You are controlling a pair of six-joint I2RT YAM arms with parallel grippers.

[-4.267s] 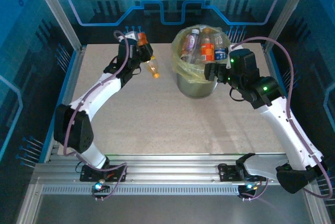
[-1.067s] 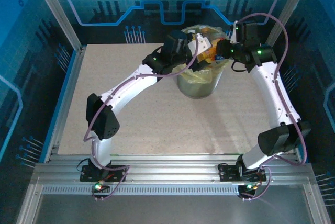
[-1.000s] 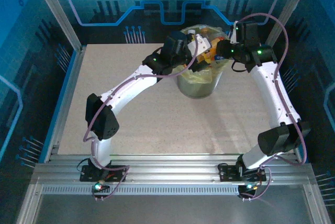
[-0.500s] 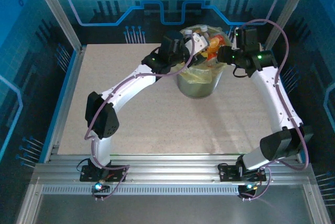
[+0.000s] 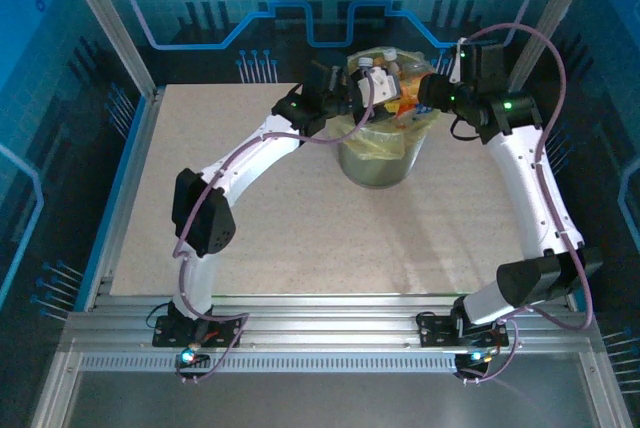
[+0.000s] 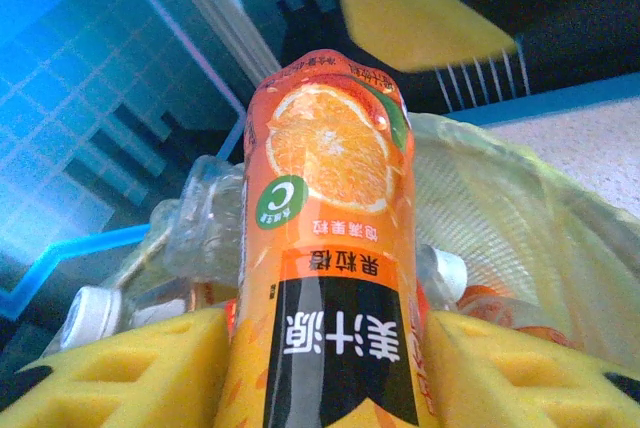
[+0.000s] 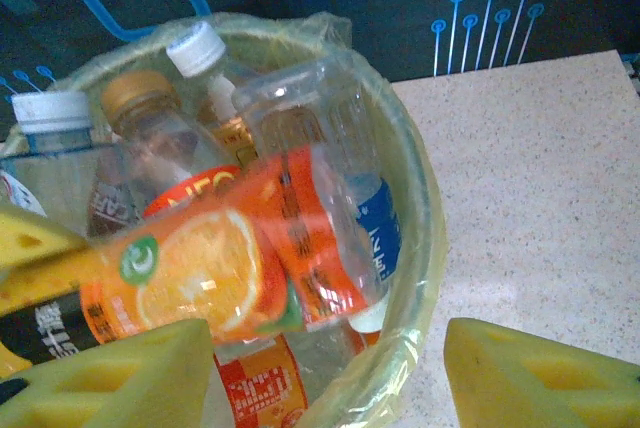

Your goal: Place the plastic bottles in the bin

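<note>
Since earlier look, L arm's swung across from far-left of table to bin (image 5: 375, 163). Now left gripper (image 6: 320, 373) letting go of orange bottle (image 6: 330, 198), glossy label, above liner. The right gripper (image 7: 325, 378) spread wide, nothing in it. Crushed clear bottles (image 7: 320, 128) inside crinkly translucent bag (image 7: 420, 278). I reckon nrly done.

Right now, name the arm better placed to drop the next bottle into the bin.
Left. The left gripper is letting go of the orange-label bottle over the bin. The right gripper stands open at the rim, holding nothing.
</note>
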